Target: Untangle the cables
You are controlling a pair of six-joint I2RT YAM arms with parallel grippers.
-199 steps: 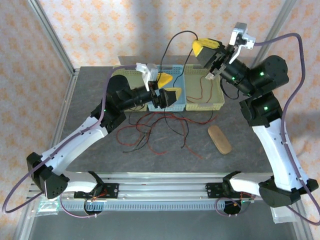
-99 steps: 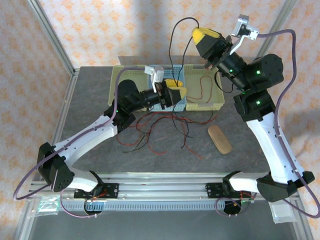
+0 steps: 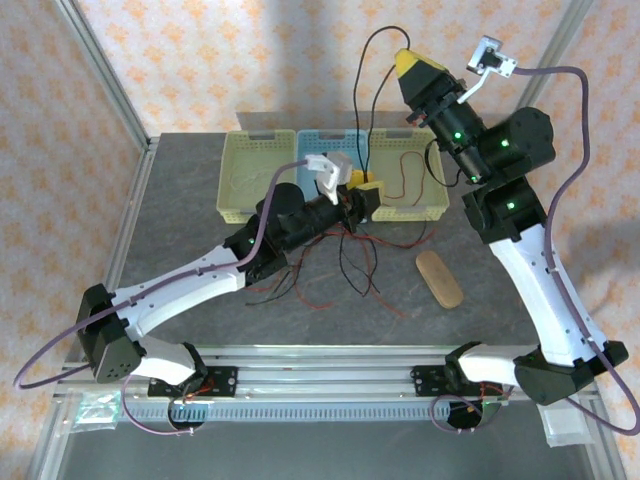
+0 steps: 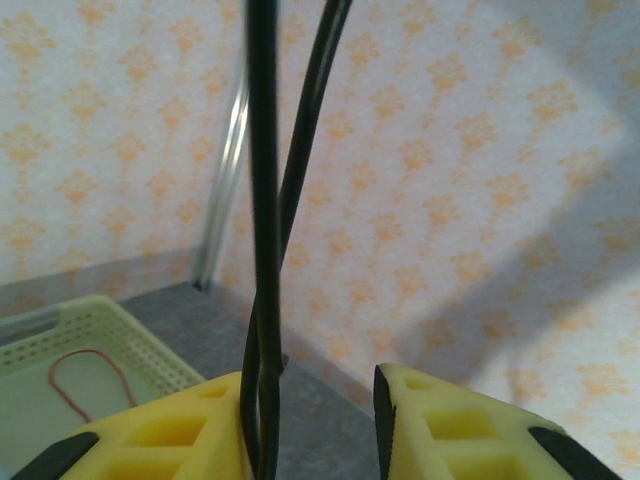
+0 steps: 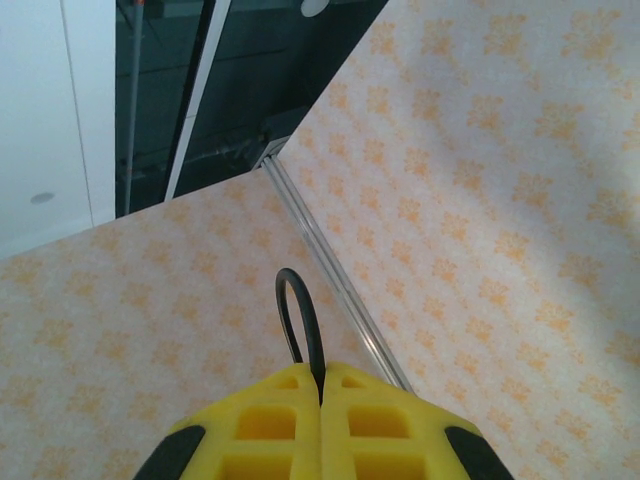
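My right gripper (image 3: 405,62) is raised high over the back of the table, shut on a black cable (image 3: 365,90). That cable loops up from the closed pads (image 5: 320,375) and hangs down to the table. My left gripper (image 3: 368,190) is lower, at the hanging strands. In the left wrist view two black strands (image 4: 263,200) run down along the inner face of the left finger (image 4: 200,420). A clear gap stays to the right finger (image 4: 440,420), so the jaws are open (image 4: 312,385). A tangle of red and black cables (image 3: 310,265) lies on the table below.
Three baskets stand at the back: a yellow-green one (image 3: 250,175), a blue one (image 3: 335,140) and a yellow one (image 3: 425,208) holding a red cable (image 3: 400,170). A wooden oval piece (image 3: 439,278) lies on the right of the table.
My left gripper has moved right to the hanging black cable and its jaws have narrowed around it. My right gripper has lifted the cable higher and tilted upward.
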